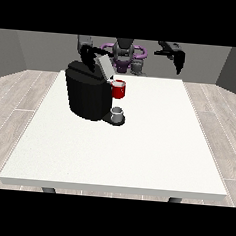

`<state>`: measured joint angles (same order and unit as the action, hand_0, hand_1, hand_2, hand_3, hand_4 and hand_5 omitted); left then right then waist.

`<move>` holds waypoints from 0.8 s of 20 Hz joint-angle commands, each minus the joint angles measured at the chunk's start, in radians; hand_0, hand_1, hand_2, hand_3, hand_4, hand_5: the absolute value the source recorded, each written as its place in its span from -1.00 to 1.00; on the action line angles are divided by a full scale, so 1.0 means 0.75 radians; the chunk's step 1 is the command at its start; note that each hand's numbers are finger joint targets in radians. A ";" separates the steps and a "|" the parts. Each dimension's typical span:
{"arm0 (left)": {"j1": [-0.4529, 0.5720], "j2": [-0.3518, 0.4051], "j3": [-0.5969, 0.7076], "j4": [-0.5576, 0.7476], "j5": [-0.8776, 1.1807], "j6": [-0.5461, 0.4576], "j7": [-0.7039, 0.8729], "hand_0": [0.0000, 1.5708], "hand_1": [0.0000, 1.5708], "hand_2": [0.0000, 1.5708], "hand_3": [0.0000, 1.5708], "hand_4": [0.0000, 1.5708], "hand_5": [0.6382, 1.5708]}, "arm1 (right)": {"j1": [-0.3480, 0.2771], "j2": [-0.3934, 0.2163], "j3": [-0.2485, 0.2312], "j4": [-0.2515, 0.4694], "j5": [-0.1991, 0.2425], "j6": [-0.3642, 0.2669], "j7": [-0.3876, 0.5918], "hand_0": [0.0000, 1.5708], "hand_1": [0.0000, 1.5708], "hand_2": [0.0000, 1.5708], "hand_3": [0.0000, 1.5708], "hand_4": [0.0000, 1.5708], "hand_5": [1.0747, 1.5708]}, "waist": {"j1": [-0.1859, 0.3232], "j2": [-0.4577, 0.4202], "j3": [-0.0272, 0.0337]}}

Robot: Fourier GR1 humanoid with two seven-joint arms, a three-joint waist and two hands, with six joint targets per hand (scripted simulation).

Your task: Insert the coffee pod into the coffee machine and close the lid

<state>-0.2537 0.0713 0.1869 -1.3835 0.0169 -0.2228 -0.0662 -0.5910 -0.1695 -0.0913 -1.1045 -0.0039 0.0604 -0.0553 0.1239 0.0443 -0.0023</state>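
A black coffee machine (86, 93) stands on the white table (138, 141) at the left of the middle. Its grey lid (103, 66) is tilted up at the top. The hand at the view's left (87, 56) is just above and behind the machine's top, close to the raised lid. I cannot make out a coffee pod. A small grey cup (117, 113) sits on the machine's drip base. The hand at the view's right (178, 60) hangs in the air above the table's far edge, fingers pointing down, holding nothing.
A red pod holder sticks out from the machine's front. The robot's torso (125, 53) is behind the table's far edge. White tabletop stretches out in front and to the right of the machine.
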 commanded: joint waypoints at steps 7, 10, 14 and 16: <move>0.056 0.008 -0.040 -0.026 -0.010 0.034 -0.009 -1.00 -1.00 -1.00 -1.00 -1.00 1.00 | -0.074 0.017 -0.005 0.099 0.014 0.022 -0.024 -1.00 -1.00 -1.00 -1.00 -1.00 1.00 | 0.015 0.013 0.0032; 0.021 0.054 0.001 0.023 0.017 0.012 -0.017 -1.00 -1.00 -1.00 -1.00 -1.00 1.00 | -0.069 0.067 0.046 0.093 0.058 -0.011 -0.047 -1.00 -1.00 -1.00 -1.00 -1.00 1.00 | 0.005 0.036 0.0031; 0.014 0.057 0.017 0.081 0.023 0.026 -0.093 -1.00 -1.00 -1.00 -1.00 -0.97 1.00 | -0.114 0.018 0.035 0.085 0.043 0.057 -0.033 -1.00 -1.00 -1.00 -1.00 -0.90 1.00 | -0.037 0.053 0.0029; 0.069 0.044 -0.023 0.035 -0.004 0.032 -0.072 -1.00 -1.00 -1.00 -1.00 -0.82 1.00 | -0.175 0.030 0.028 0.112 0.045 0.033 0.050 -1.00 -1.00 -1.00 -1.00 -0.86 1.00 | 0.014 0.014 0.0029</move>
<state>-0.2453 0.1095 0.1848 -1.3625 0.0295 -0.2040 -0.0851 -0.6914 -0.1444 -0.0710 -1.0377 0.0315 0.0689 -0.0601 0.1258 0.0656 -0.0010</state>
